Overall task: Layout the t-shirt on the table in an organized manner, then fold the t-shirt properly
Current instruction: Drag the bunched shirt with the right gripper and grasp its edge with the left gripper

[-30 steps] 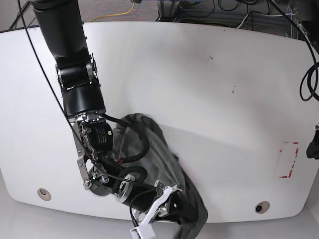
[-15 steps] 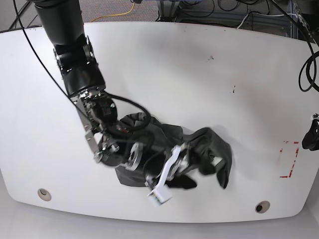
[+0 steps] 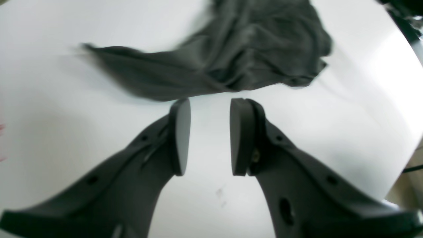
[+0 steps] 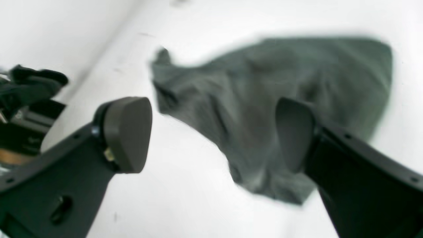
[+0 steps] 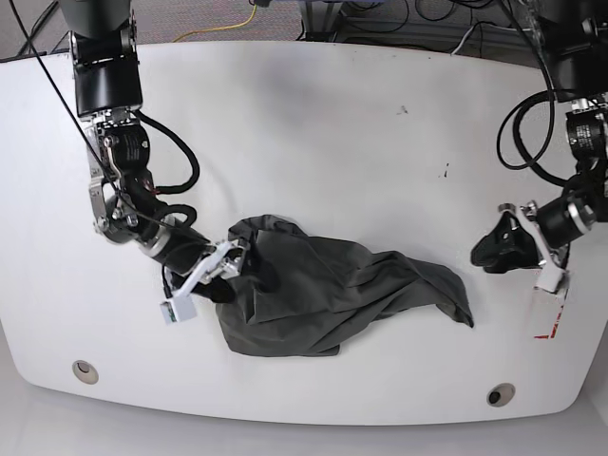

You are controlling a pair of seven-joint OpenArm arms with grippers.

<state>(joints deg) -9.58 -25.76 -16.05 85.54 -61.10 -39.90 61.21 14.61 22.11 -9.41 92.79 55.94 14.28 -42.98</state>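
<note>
My right gripper (image 4: pixel 214 132) is spread wide and holds nothing; its two pads (image 4: pixel 127 132) stand far apart above the cloth, at the end of the t-shirt (image 5: pixel 323 294) nearest to it in the base view. My left gripper (image 3: pixel 210 135) is also parted, with a moderate gap between its two pads (image 3: pixel 180 135), and it pinches nothing; white desk (image 3: pixel 66 109) shows between them. It hovers a little apart from the other end of the shirt.

I count one t-shirt, two grippers, and one desk. On the desk I see two round grommet holes (image 5: pixel 85 369), both near the front edge, and part of one red tape mark (image 5: pixel 551 328) at the side of my left arm.

The t-shirt lies in the front half of the desk, between my two grippers, crumpled and not flat. Its long axis runs across the desk from one arm toward the other. The bulky part is at my right gripper, and a narrower tail points toward my left gripper. I cannot tell where the collar or sleeves are.
</note>
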